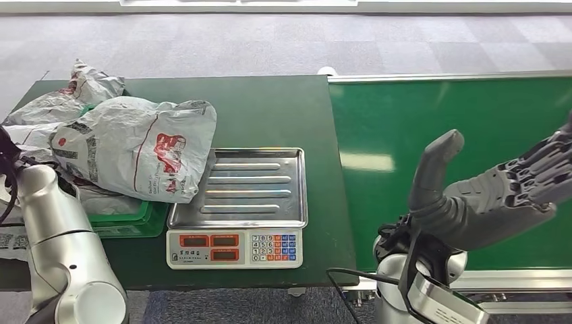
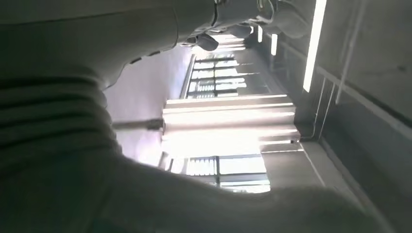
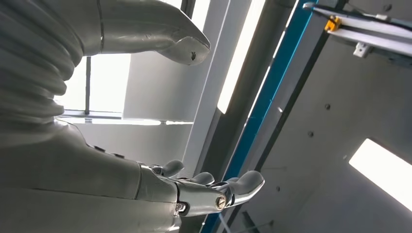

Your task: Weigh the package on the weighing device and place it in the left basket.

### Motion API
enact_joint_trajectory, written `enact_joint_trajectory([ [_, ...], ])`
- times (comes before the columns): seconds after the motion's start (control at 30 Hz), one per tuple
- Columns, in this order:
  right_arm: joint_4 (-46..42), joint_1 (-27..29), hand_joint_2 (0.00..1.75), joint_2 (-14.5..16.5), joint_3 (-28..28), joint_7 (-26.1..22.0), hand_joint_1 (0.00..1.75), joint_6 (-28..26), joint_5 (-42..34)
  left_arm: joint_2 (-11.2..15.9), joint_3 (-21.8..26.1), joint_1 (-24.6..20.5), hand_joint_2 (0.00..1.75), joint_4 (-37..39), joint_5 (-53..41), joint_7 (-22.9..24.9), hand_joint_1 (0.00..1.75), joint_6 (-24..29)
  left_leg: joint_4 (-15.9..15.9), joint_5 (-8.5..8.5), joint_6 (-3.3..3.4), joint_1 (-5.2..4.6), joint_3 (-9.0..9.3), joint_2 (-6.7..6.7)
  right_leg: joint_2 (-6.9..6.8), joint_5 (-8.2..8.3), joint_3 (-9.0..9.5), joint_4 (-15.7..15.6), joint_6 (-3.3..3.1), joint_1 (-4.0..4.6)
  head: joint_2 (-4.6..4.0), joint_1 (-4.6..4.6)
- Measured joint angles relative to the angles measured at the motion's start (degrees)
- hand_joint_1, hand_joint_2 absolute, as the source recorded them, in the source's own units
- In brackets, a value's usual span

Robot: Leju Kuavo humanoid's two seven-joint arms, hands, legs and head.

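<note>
Right hand (image 1: 496, 196) over green conveyor belt (image 1: 452, 128)

We see grey packages (image 1: 138, 145) printed red and black, a green basket (image 1: 125, 219), a silver-trayed scale (image 1: 237, 210) with red displays, a dark green table (image 1: 270, 108), and a brighter green belt (image 1: 472, 115).

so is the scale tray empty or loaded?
Empty: the scale tray shows bare ribbed metal; the grey bag only overhangs its edge.
</note>
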Motion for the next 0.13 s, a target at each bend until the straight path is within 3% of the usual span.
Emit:
enact_joint_trajectory([
  [0.13, 0.01, 0.01, 1.75, 0.00, -0.08, 0.01, 0.00, 0.00, 0.33, -0.78, -8.25, 2.06, 1.75, -4.09, 8.34, 0.52, 0.00, -0.46, 0.00, 0.06, 0.01, 0.05, -0.14, -0.55, -0.52, -0.05, 0.15, 0.00, 0.01, 0.10, 0.00, 0.03],
])
